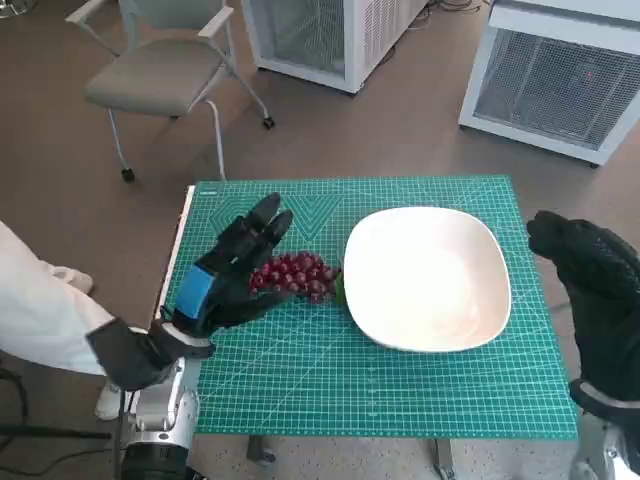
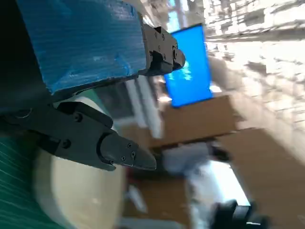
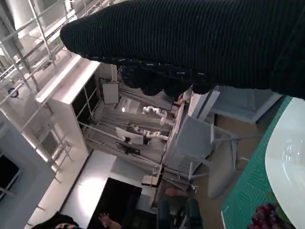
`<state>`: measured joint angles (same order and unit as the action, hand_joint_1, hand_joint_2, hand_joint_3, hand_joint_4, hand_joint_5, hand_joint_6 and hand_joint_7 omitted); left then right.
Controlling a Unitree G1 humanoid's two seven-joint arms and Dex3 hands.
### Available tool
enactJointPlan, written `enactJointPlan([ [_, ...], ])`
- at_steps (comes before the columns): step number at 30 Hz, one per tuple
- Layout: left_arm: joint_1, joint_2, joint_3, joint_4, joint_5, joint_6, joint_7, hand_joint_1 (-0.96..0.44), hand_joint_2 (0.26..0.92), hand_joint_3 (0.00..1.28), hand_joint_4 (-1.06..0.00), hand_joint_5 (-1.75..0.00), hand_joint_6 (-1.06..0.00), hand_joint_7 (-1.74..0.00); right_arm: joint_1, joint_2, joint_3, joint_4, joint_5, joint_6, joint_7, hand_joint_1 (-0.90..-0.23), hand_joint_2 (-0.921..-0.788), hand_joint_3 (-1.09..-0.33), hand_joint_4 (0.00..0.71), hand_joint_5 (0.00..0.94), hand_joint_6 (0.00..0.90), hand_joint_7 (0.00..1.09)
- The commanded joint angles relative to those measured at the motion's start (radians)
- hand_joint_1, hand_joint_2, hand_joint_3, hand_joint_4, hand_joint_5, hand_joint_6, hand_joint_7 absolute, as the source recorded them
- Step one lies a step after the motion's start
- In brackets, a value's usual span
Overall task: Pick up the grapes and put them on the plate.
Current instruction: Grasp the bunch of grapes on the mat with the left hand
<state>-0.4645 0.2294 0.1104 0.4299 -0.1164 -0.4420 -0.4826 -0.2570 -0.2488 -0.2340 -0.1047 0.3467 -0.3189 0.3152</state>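
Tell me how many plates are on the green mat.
1. The white plate lies on the right half of the green mat, with the grapes against its left rim. No other plate shows.

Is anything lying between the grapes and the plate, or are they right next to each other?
Nothing lies between them. In the head view the grapes sit right against the plate's left rim; only a small green bit, seemingly part of the bunch, shows at the join. The left hand covers their other side.
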Motion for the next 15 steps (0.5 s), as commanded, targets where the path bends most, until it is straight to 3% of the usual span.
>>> enactJointPlan([
  [1,0.009,0.133,-0.072,-0.157,0.417,0.001,0.208,-0.31,0.874,0.0,-0.03,0.0,-0.12,0.0,0.005,-0.006,0.001,0.017,-0.013,0.006,0.005,-0.624,-0.921,-0.687,0.36,0.01,-0.001,0.68],
  [4,-0.001,0.166,-0.103,-0.24,0.544,0.111,0.225,-0.26,0.837,0.0,-0.01,0.0,-0.1,-0.01,0.002,-0.006,0.001,0.022,-0.014,0.002,0.005,-0.625,-0.921,-0.688,0.359,0.01,-0.001,0.68],
  [9,-0.031,0.175,-0.149,-0.327,0.65,0.267,0.184,-0.16,0.792,0.0,0.0,0.0,-0.1,-0.01,-0.001,-0.006,0.0,0.03,-0.009,-0.002,0.009,-0.624,-0.921,-0.687,0.359,0.01,-0.001,0.68],
  [15,-0.069,0.166,-0.216,-0.369,0.757,0.398,0.167,-0.15,0.764,0.0,0.0,0.0,-0.1,-0.01,-0.001,-0.004,0.003,0.033,-0.011,-0.008,0.008,-0.619,-0.921,-0.688,0.359,0.01,-0.001,0.68],
])
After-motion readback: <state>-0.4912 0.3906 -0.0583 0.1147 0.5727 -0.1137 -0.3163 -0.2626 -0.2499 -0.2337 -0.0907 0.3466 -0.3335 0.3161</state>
